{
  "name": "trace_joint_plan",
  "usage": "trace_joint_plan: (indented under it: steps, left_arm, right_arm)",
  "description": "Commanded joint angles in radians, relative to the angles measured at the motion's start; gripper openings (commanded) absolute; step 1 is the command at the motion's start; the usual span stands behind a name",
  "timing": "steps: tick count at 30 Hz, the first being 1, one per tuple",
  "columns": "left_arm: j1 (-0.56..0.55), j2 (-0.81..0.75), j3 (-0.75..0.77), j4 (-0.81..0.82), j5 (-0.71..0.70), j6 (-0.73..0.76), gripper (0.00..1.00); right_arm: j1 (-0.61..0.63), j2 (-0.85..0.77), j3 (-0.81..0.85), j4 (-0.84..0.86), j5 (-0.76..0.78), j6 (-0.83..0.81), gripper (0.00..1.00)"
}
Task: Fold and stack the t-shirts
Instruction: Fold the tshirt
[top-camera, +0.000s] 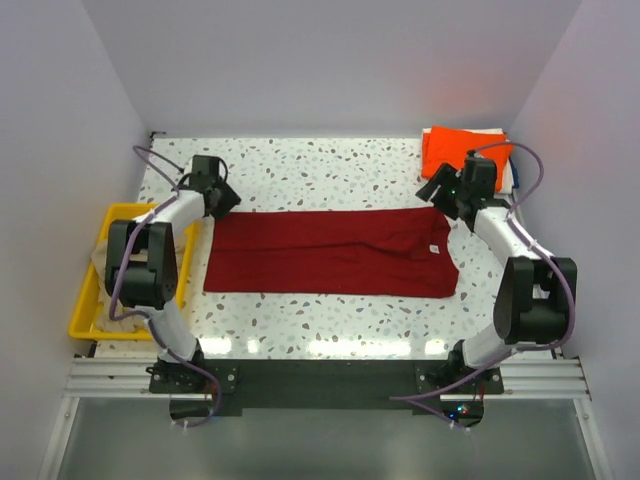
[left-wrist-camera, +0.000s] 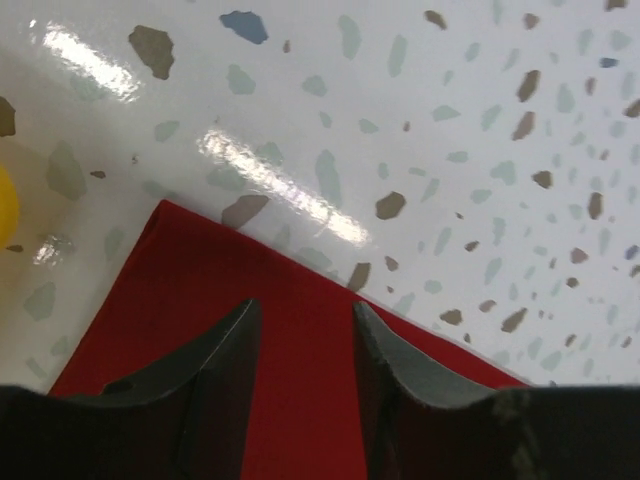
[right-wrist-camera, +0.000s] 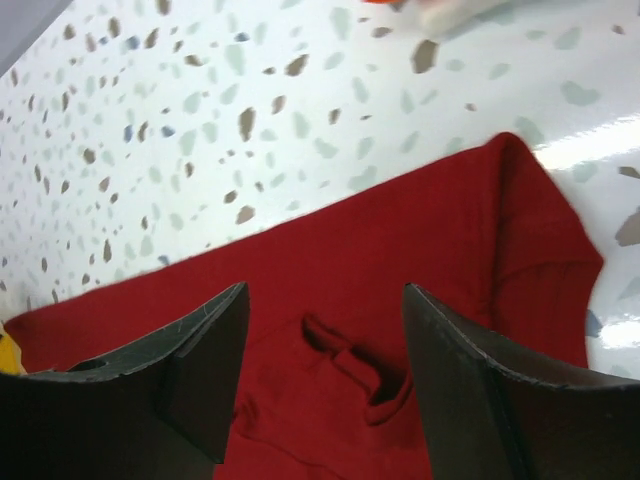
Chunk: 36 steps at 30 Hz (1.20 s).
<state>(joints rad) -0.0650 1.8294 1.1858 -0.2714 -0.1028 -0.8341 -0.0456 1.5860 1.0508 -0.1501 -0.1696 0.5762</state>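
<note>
A dark red t-shirt (top-camera: 330, 252) lies flat on the speckled table, folded into a long band, with its white neck label (top-camera: 436, 249) near the right end. My left gripper (top-camera: 226, 198) hovers over the band's far left corner. In the left wrist view it (left-wrist-camera: 305, 315) is open, with the red cloth (left-wrist-camera: 180, 280) below and nothing pinched. My right gripper (top-camera: 438, 190) hangs over the far right corner. In the right wrist view it (right-wrist-camera: 325, 295) is also open, above a small wrinkle (right-wrist-camera: 365, 365) in the red cloth. A folded orange t-shirt (top-camera: 462, 148) sits at the back right. Beige cloth (top-camera: 98, 262) lies in the tray.
A yellow plastic tray (top-camera: 88, 310) stands at the table's left edge, beside the left arm. White walls close in the back and both sides. The speckled tabletop (top-camera: 330, 175) shows behind the red shirt and a strip of it in front.
</note>
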Motion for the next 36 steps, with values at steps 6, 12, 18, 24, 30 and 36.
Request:
trace_joint_plan:
  steps: [6,12,18,24,30,36]
  left_arm:
    - [-0.061,-0.291,-0.083,0.031,0.098,0.027,0.47]
    - [-0.099,-0.473,-0.189,0.008,0.127,0.075,0.48]
    - [-0.108,-0.585,-0.265,-0.017,0.156,0.124,0.49]
    - [-0.108,-0.642,-0.299,-0.028,0.175,0.153,0.49]
    - [-0.108,-0.662,-0.313,-0.037,0.183,0.174,0.49]
    - [-0.108,-0.664,-0.324,-0.037,0.189,0.190,0.49]
  right_arm:
    - [0.145,-0.052,-0.050,-0.029,0.107,-0.110,0.66]
    - [0.174,-0.026,-0.100,0.000,0.156,-0.118,0.67]
    - [0.211,0.000,-0.124,0.023,0.163,-0.122,0.67]
    - [0.247,-0.049,-0.201,0.032,0.183,-0.125,0.67]
    - [0.279,-0.180,-0.299,0.004,0.197,-0.116,0.67]
    - [0.323,-0.300,-0.391,-0.025,0.194,-0.087,0.68]
